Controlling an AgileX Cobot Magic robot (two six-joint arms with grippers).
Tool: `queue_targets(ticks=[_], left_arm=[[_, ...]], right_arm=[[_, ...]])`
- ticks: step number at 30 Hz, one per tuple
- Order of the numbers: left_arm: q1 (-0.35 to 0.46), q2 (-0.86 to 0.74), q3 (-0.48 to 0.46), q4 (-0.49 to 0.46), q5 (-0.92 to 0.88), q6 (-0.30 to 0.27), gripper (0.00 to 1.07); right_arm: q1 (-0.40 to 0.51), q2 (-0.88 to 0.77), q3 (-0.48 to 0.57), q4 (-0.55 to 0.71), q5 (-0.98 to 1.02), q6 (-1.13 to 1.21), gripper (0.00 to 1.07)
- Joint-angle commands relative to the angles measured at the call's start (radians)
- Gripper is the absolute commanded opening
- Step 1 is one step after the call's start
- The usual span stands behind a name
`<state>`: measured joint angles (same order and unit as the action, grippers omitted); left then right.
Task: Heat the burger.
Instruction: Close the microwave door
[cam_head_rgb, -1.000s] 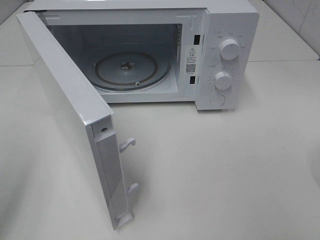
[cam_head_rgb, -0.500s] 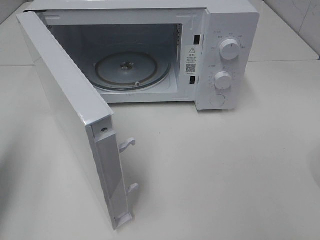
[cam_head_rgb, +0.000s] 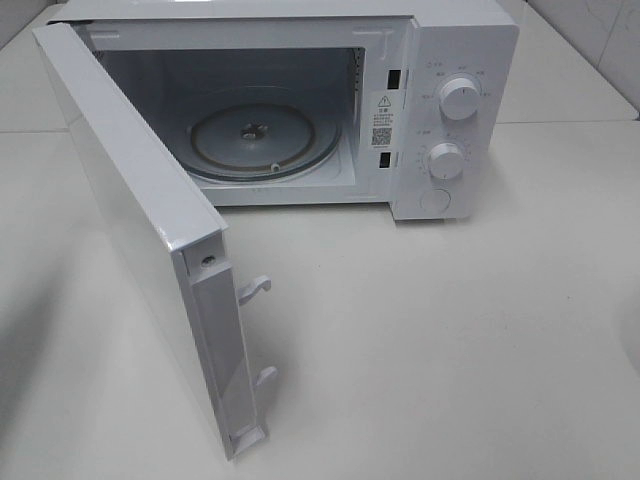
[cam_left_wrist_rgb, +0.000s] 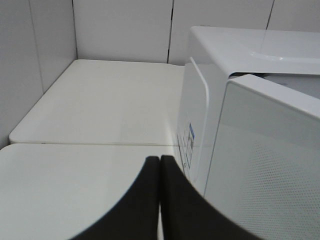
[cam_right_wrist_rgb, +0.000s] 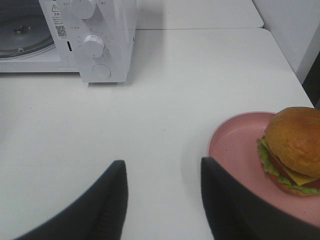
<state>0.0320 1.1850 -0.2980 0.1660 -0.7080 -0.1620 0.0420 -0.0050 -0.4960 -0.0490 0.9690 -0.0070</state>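
Note:
The burger (cam_right_wrist_rgb: 292, 147), with a tan-brown bun over green and dark layers, sits on a pink plate (cam_right_wrist_rgb: 235, 145) on the white table. My right gripper (cam_right_wrist_rgb: 162, 172) stands open just to the left of the plate, above bare table and holding nothing. My left gripper (cam_left_wrist_rgb: 160, 170) is shut and empty, its dark fingers pressed together beside the outer left side of the white microwave (cam_left_wrist_rgb: 200, 100). In the exterior high view the microwave (cam_head_rgb: 450, 40) has its door (cam_head_rgb: 140, 220) swung wide open, and neither gripper nor the burger shows there.
A bare glass turntable (cam_head_rgb: 265, 140) lies in the microwave's cavity. Two dials (cam_head_rgb: 458, 100) sit on its right panel. The open door juts toward the table's front left. A tiled wall (cam_left_wrist_rgb: 120, 30) stands behind the table.
A faint shadow has deepened on the table at the left edge of the exterior high view. The microwave and its door have not moved.

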Motion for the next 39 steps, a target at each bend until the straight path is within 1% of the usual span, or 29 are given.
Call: queue_targets(ticks=[1,3,5,6,7,8,11,12,13,14,15,16,17,18,19,20,21,23,24,27,29,31,32,39], left_arm=[[-0.001,0.086,0.027,0.018,-0.138,-0.008,0.0],[-0.001,0.109,0.03,0.026,-0.155,-0.008,0.0],[-0.001,0.196,0.03,0.09,-0.219,-0.014,0.0],[-0.001,0.196,0.03,0.09,-0.219,-0.014,0.0],[-0.001,0.222,0.03,0.114,-0.243,-0.017,0.0],[-0.001,0.272,0.03,0.155,-0.291,-0.022,0.0],[-0.001,0.302,0.03,0.173,-0.32,-0.022,0.0],[-0.001,0.358,0.026,0.227,-0.388,-0.019,0.0],[-0.001,0.39,0.021,0.252,-0.414,-0.019,0.0],[-0.001,0.39,0.021,0.252,-0.414,-0.019,0.0],[-0.001,0.448,0.0,0.309,-0.45,-0.019,0.0],[-0.001,0.488,-0.022,0.356,-0.456,-0.035,0.0],[-0.001,0.488,-0.022,0.356,-0.456,-0.035,0.0],[-0.001,0.505,-0.035,0.381,-0.457,-0.052,0.0],[-0.001,0.505,-0.035,0.381,-0.457,-0.052,0.0],[-0.011,0.525,-0.055,0.414,-0.457,-0.081,0.0],[-0.026,0.538,-0.07,0.418,-0.457,-0.09,0.0],[-0.034,0.542,-0.078,0.418,-0.455,-0.09,0.0],[-0.054,0.552,-0.096,0.416,-0.448,-0.089,0.0],[-0.066,0.558,-0.102,0.414,-0.445,-0.089,0.0],[-0.11,0.562,-0.113,0.385,-0.411,-0.066,0.0],[-0.116,0.562,-0.113,0.379,-0.409,-0.059,0.0],[-0.123,0.562,-0.113,0.37,-0.407,-0.044,0.0],[-0.129,0.562,-0.113,0.365,-0.407,-0.041,0.0]], right_arm=[[-0.002,-0.025,0.0,0.007,-0.007,-0.01,0.49],[-0.002,-0.025,0.0,0.007,-0.007,-0.01,0.49],[-0.002,-0.025,0.0,0.007,-0.007,-0.01,0.49],[-0.002,-0.025,0.0,0.007,-0.007,-0.01,0.49],[-0.002,-0.025,0.0,0.007,-0.007,-0.01,0.49],[-0.002,-0.025,0.0,0.007,-0.007,-0.01,0.49],[-0.002,-0.025,0.0,0.007,-0.007,-0.01,0.49],[-0.002,-0.025,0.0,0.007,-0.007,-0.01,0.49],[-0.002,-0.025,0.0,0.007,-0.007,-0.01,0.49],[-0.002,-0.025,0.0,0.007,-0.007,-0.01,0.49],[-0.002,-0.025,0.0,0.007,-0.007,-0.01,0.49],[-0.002,-0.025,0.0,0.007,-0.007,-0.01,0.49],[-0.002,-0.025,0.0,0.007,-0.007,-0.01,0.49],[-0.002,-0.025,0.0,0.007,-0.007,-0.01,0.49],[-0.002,-0.025,0.0,0.007,-0.007,-0.01,0.49],[-0.002,-0.025,0.0,0.007,-0.007,-0.01,0.49],[-0.002,-0.025,0.0,0.007,-0.007,-0.01,0.49],[-0.002,-0.025,0.0,0.007,-0.007,-0.01,0.49],[-0.002,-0.025,0.0,0.007,-0.007,-0.01,0.49],[-0.002,-0.025,0.0,0.007,-0.007,-0.01,0.49],[-0.002,-0.025,0.0,0.007,-0.007,-0.01,0.49],[-0.002,-0.025,0.0,0.007,-0.007,-0.01,0.49],[-0.002,-0.025,0.0,0.007,-0.007,-0.01,0.49],[-0.002,-0.025,0.0,0.007,-0.007,-0.01,0.49]])
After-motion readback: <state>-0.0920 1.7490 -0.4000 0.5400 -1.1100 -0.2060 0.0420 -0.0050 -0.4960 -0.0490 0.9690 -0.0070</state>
